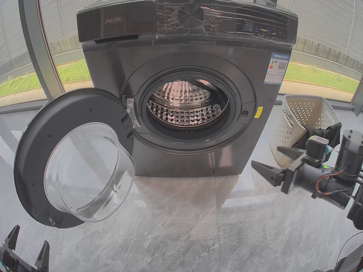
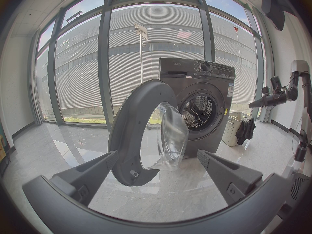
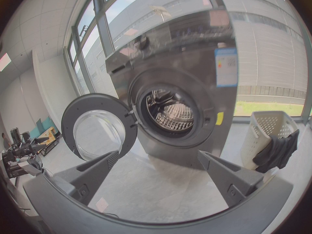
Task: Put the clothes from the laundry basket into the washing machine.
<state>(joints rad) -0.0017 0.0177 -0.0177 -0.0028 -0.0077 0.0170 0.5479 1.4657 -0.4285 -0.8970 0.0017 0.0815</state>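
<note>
A grey front-loading washing machine point(image 1: 181, 57) stands ahead with its round door point(image 1: 75, 155) swung wide to the left; the steel drum point(image 1: 185, 102) holds nothing I can see. A white laundry basket point(image 1: 302, 123) sits on the floor right of the machine, a dark garment point(image 1: 332, 131) draped over its rim. The basket point(image 3: 266, 137) and garment point(image 3: 278, 150) also appear in the right wrist view. My right gripper point(image 1: 270, 163) hangs open in the air, in front of the basket and pointing left. Low at the front left, my left gripper point(image 1: 28, 244) is open and holds nothing.
Polished grey marble floor point(image 1: 189, 216) stretches in front of the machine. Tall windows point(image 1: 22, 57) and their frames stand behind it. The open door point(image 2: 146, 134) juts out over the floor on the left side.
</note>
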